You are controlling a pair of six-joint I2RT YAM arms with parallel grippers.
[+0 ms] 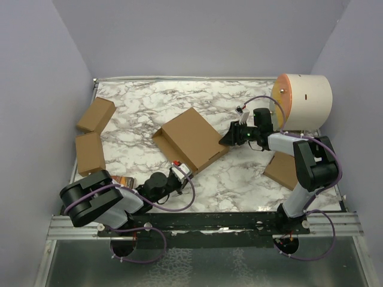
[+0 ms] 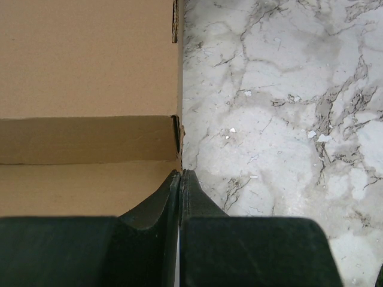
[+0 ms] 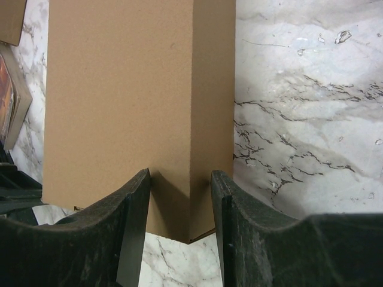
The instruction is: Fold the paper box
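**Light box, two corner contacts: slipping and crushing are my worries**

The paper box lies flat on the bench with one corner at each of my two sets of jaws. My left jaws are shut tight, with nothing between them that I can make out. Their tips sit right at the box's near corner, where a low side wall ends just ahead of them. My right jaws stand part open and straddle another corner. Its edge runs up the middle of the gap, with a face of card to either side. I cannot tell whether they bear on the card or only bracket it.

My main worry is sliding. The card looks light and the marbled top smooth. I judge that a push from the closed left tips would skate or pivot the whole box toward the right jaws rather than crease any flap. If the right jaws are only bracketing, nothing stops that.

Second is crushing. Closing the right jaws across a corner would squeeze its two faces together. That could dent or buckle the corrugated edge instead of giving a clean hold.

Third, the left tips could ride over or under the wall's end and tear the card there.

Behind the right jaws, the cream cylinder stands close to that arm, and a wide swing backward might clip it.
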